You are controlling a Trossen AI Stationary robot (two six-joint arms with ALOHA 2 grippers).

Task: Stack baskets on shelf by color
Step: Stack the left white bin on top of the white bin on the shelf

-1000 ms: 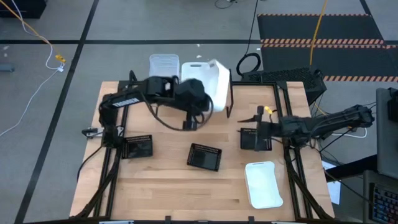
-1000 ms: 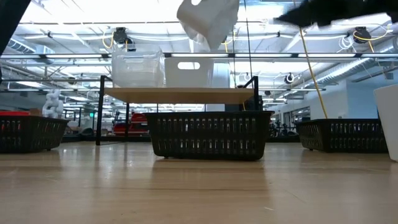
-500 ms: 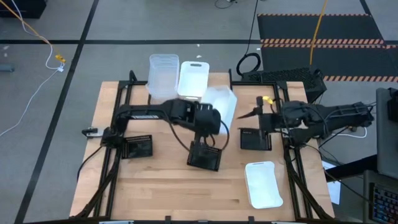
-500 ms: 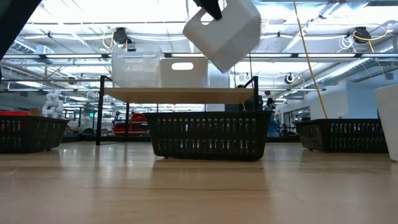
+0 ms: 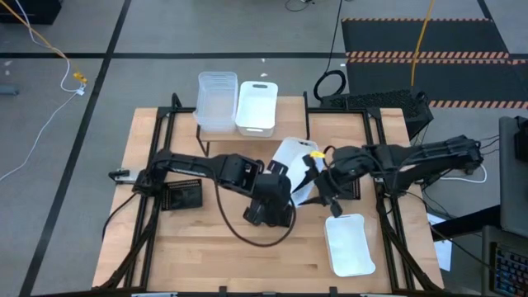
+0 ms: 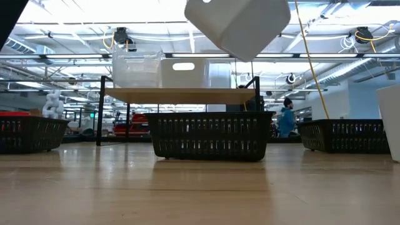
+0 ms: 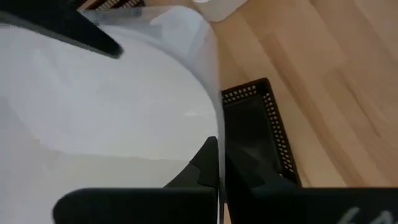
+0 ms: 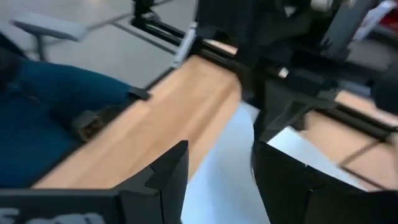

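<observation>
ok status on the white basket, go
Left gripper shut on white basket, held high over the table. Right gripper open beside it. Black basket directly below.

One camera hangs overhead, looking straight down on the whole light wood counter (image 5: 206,256). Another sits at counter height, facing level across it into the room. Both catch the low wood-topped shelf with thin black metal legs (image 5: 247,136) (image 6: 181,95). Each wrist camera looks close past its own arm's fingers.
</observation>
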